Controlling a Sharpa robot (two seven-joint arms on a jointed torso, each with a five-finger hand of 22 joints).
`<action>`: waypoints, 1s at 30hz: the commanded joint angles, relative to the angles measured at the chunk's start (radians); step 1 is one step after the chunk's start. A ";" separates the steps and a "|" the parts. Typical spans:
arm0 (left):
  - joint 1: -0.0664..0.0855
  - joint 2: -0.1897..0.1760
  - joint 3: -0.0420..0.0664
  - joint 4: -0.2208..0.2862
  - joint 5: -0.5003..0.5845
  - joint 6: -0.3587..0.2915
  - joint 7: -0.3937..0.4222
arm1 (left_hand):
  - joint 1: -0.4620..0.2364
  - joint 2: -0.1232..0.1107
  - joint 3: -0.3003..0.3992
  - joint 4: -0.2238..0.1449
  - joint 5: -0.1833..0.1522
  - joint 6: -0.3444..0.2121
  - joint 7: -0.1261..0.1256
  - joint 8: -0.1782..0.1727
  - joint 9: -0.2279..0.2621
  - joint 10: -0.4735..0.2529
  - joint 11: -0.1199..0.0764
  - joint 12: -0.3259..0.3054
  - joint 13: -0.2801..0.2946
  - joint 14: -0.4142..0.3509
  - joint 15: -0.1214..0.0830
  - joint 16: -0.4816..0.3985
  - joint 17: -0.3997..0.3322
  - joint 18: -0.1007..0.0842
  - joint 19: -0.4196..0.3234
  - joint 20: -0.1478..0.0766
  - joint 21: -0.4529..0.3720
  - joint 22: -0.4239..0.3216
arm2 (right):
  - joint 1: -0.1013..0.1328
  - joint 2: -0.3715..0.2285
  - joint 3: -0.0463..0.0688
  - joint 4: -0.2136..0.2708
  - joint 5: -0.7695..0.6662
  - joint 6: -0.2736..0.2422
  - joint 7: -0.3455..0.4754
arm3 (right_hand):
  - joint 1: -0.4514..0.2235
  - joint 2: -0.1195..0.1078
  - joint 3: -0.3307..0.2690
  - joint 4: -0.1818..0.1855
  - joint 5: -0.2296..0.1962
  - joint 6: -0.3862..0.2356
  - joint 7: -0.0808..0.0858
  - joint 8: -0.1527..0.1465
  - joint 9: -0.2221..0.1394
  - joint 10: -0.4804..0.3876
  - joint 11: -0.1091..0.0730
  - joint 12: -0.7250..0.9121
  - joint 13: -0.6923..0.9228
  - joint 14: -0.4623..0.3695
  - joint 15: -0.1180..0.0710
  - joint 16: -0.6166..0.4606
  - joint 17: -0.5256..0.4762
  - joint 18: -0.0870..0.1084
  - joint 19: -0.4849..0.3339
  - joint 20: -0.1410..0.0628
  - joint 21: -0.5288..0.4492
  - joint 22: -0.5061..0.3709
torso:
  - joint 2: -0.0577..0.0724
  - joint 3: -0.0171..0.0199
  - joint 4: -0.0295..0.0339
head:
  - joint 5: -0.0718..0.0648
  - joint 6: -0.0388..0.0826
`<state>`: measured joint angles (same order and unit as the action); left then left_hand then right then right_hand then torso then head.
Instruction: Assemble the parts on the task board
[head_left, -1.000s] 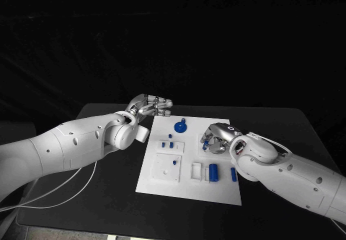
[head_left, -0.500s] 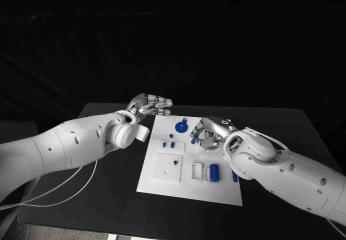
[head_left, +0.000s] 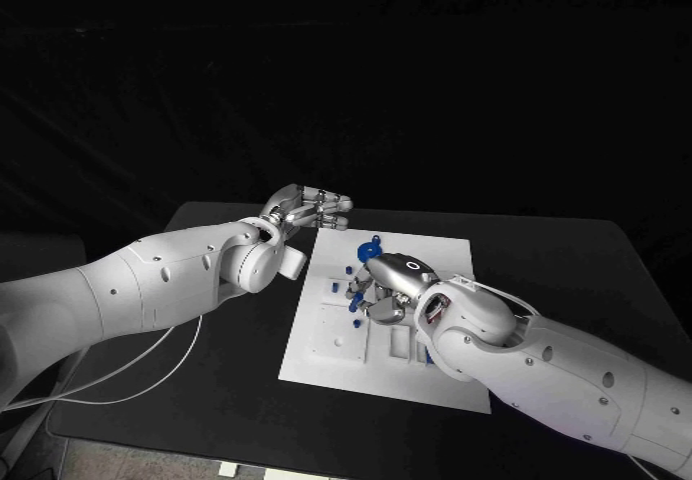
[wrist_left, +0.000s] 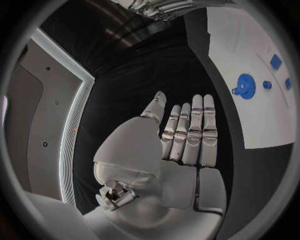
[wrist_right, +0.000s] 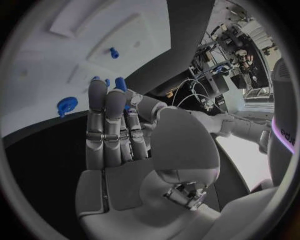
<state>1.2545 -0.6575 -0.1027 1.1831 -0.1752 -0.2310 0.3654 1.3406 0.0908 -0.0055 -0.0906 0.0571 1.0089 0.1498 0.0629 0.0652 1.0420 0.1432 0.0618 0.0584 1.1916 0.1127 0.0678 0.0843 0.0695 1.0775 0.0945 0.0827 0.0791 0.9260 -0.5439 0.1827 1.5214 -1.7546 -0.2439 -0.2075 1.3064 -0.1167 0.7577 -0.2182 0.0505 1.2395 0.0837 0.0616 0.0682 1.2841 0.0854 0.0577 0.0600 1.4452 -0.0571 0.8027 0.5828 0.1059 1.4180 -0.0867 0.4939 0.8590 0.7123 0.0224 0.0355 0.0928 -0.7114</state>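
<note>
Mid-task: small blue parts (head_left: 355, 290) loose on white task board (head_left: 325, 350) frame centre, right hand (head_left: 387, 292) grip unclear, left hand (head_left: 306, 209) empty, flat.

Black table (head_left: 577, 270), white task board (head_left: 325, 350) lying flat at its middle, white cable (head_left: 137, 385) on its left edge

desk (head_left: 577, 270) | black, sitting under a dark backdrop | white cable (head_left: 137, 385) trailing off its left edge

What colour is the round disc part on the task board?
Blue; the round disc part shows best in the left wrist view.
</note>
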 joint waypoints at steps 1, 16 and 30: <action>0.001 0.005 0.001 0.000 0.003 0.006 0.013 | 0.006 0.006 -0.005 -0.001 -0.003 0.000 -0.001 0.004 0.001 -0.001 0.005 0.004 0.000 -0.005 0.002 0.000 0.000 -0.008 0.002 0.004 -0.003 -0.001 | 0.000 0.016 -0.011 -0.007 -0.015 0.016 0.024 | -0.003 0.006 0.000 -0.005 0.005 0.003 0.000 0.002 0.000 0.078 -0.055 0.003 0.005 -0.003 -0.007 -0.004 0.001 0.022 -0.005 -0.001 -0.005 0.001 | 0.000 0.0000 0.0015 | 0.006 -0.001; 0.001 0.012 0.001 -0.003 0.005 0.011 0.011 | 0.008 0.008 -0.005 -0.001 -0.003 0.004 -0.003 0.005 0.001 -0.001 0.005 0.004 0.000 -0.007 0.003 0.000 -0.001 -0.008 0.001 0.005 -0.003 -0.001 | -0.005 0.076 -0.073 -0.063 -0.033 0.005 0.007 | -0.008 0.008 -0.003 -0.011 0.008 0.004 0.000 0.002 0.000 0.079 -0.055 0.003 0.005 -0.003 -0.008 -0.005 0.001 0.022 -0.004 -0.002 -0.010 0.010 | 0.000 0.0019 -0.0033 | 0.015 0.000; 0.001 0.015 0.001 -0.004 0.005 0.017 0.006 | 0.008 0.008 -0.005 -0.001 -0.003 0.004 -0.003 0.005 0.001 -0.001 0.005 0.004 0.000 -0.007 0.003 0.000 -0.001 -0.008 0.001 0.005 -0.003 -0.001 | -0.016 0.097 -0.101 -0.089 -0.043 0.008 -0.001 | -0.012 0.009 -0.001 -0.014 0.010 0.005 0.000 0.002 0.000 0.079 -0.055 0.003 0.005 -0.002 -0.009 -0.005 0.001 0.022 -0.001 -0.002 -0.014 0.015 | -0.001 0.0021 -0.0040 | 0.016 -0.006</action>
<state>1.2546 -0.6451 -0.1025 1.1779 -0.1739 -0.2291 0.3649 1.3447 0.0948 -0.0055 -0.0906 0.0571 1.0089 0.1498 0.0629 0.0651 1.0419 0.1432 0.0618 0.0583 1.1916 0.1127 0.0678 0.0843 0.0695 1.0775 0.0945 0.0827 0.0794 0.9114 -0.4482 0.0824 1.4336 -1.7814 -0.2433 -0.2044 1.2953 -0.1182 0.7560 -0.2253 0.0553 1.2390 0.0839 0.0604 0.0676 1.2883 0.0873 0.0545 0.0604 1.4414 -0.0605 0.8026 0.5826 0.1060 1.4198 -0.0848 0.4835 0.8735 0.7120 0.0244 0.0328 0.1098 -0.7166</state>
